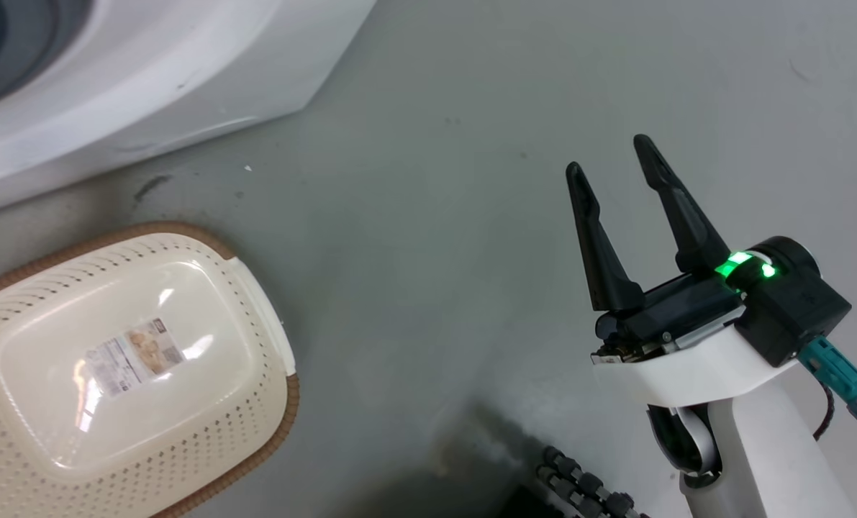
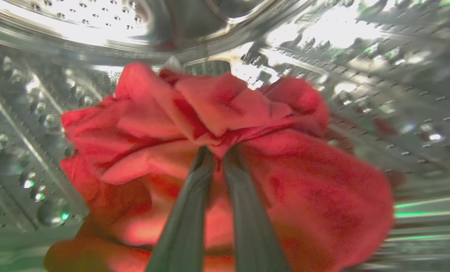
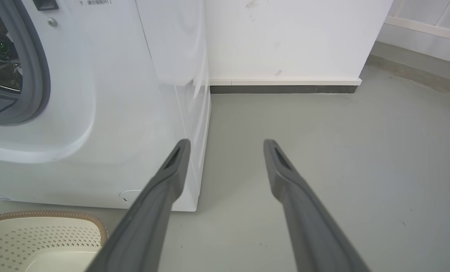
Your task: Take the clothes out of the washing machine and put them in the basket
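Observation:
In the left wrist view my left gripper (image 2: 218, 153) is inside the perforated steel drum (image 2: 379, 87) of the washing machine, shut on a bunched bright red garment (image 2: 217, 109) of the clothes. My right gripper (image 1: 611, 155) hangs open over the grey floor, nothing between its fingers; its own view shows it as the right gripper (image 3: 226, 142) too. The white washing machine (image 1: 147, 79) stands at the upper left, and the washing machine (image 3: 126, 94) shows its grey door seal. The cream basket (image 1: 122, 367) with a brown rim sits on the floor below it; the basket (image 3: 43, 236) holds nothing visible.
A white wall with a dark skirting strip (image 3: 285, 89) runs behind the machine's right side. A black corrugated cable (image 1: 586, 489) lies at the bottom edge near my right arm. Grey floor (image 1: 435, 252) spreads between the basket and my right gripper.

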Motion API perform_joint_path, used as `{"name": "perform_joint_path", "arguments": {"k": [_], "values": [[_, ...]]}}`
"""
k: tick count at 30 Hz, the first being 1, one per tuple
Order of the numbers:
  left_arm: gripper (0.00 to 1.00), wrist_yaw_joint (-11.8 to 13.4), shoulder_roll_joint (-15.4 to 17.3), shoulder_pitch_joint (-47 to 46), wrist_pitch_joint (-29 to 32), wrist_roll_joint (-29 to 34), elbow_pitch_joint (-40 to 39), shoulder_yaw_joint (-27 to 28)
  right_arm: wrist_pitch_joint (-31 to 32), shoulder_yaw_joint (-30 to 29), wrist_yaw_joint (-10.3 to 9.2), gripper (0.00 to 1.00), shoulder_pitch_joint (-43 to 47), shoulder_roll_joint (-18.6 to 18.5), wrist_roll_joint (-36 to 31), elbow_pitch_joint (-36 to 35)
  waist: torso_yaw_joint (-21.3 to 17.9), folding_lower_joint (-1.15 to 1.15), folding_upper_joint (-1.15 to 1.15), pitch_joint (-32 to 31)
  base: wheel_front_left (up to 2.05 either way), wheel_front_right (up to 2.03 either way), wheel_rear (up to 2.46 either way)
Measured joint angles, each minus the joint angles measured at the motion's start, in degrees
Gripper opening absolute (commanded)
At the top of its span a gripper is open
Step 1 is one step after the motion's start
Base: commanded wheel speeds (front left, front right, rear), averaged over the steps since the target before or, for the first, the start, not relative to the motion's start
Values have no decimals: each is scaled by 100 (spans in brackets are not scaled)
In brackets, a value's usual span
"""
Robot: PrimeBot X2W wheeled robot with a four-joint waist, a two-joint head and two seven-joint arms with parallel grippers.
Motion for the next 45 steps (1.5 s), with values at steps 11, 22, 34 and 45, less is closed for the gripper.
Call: {"name": "perform_joint_path", "arguments": {"k": [11, 22, 34, 45], "values": [[0, 76, -543, 1482, -2366, -475, 221, 236, -1, -338, 0, 100, 362, 1, -338, 135, 361, 0, 0, -969, 0, 0, 0], [0, -90, -1162, 2522, -3897, -923, 915, 405, 285, -619, 0, 100, 889, 3, -536, 104, 842, -2, 0, -2094, 0, 0, 0], [0, -256, -1555, 3450, -4075, -909, 143, 449, 604, -811, 0, 100, 1358, 1, -623, -198, 1359, -2, 0, -3117, 0, 0, 0], [0, -244, -2086, 4790, -4088, -754, -1288, 253, 860, -950, 0, 100, 1856, 1, -750, -469, 1924, -1, 0, -3725, 0, 0, 0]]}}
